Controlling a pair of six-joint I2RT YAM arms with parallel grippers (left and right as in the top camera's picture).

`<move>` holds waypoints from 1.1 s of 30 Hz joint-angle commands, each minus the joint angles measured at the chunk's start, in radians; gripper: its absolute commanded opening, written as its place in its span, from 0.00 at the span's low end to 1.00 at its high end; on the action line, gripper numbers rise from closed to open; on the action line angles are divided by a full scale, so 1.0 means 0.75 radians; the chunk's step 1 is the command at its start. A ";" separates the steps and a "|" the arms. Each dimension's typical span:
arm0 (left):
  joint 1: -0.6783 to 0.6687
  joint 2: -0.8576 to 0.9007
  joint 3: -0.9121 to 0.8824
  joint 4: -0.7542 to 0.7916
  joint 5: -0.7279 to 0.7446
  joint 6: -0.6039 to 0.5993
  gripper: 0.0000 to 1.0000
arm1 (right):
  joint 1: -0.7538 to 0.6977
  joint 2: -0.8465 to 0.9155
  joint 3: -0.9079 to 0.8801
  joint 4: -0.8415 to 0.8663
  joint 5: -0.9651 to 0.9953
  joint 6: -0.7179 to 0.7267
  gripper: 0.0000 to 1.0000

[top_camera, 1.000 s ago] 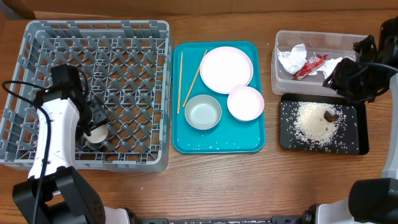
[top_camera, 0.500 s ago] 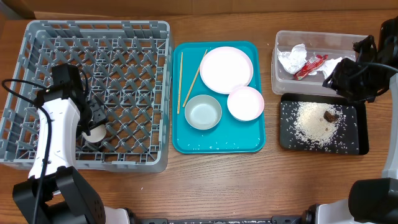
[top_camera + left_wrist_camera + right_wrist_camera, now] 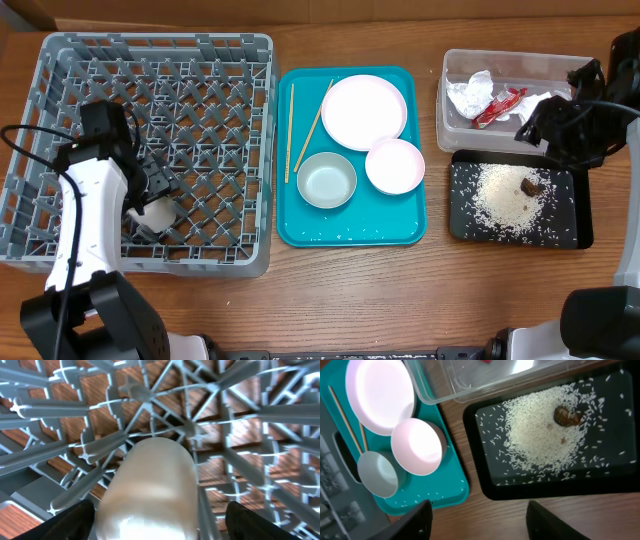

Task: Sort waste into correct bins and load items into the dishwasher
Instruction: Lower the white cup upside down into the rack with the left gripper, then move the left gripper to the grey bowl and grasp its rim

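Observation:
The small white cup (image 3: 157, 214) lies on the lattice floor of the grey dish rack (image 3: 200, 50). My left gripper (image 3: 155, 192) is open just above it; in the left wrist view the cup (image 3: 150, 490) sits between the spread fingers (image 3: 160, 522), with a gap on the right. My right gripper (image 3: 542, 125) is open and empty, hovering over the near edge of the clear tub (image 3: 460, 65). The tub holds the red wrapper (image 3: 498, 105) and crumpled paper (image 3: 468, 93). The black tray (image 3: 460, 225) holds rice (image 3: 500, 195) and the brown lump (image 3: 531, 185).
A teal tray (image 3: 300, 230) between rack and bins carries the large plate (image 3: 364, 110), small pink bowl, grey bowl (image 3: 327, 180) and chopsticks (image 3: 290, 130), with stray rice grains. The right wrist view shows the bowls (image 3: 377, 472), the plate and the black tray (image 3: 545, 492).
The left gripper's fingers have spread a little and the cup has shifted slightly on the rack floor. The right arm has barely moved.

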 commanded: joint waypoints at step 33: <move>-1.307 0.316 0.311 0.337 0.290 0.250 0.79 | -0.345 -0.097 0.021 -0.071 0.034 0.174 1.00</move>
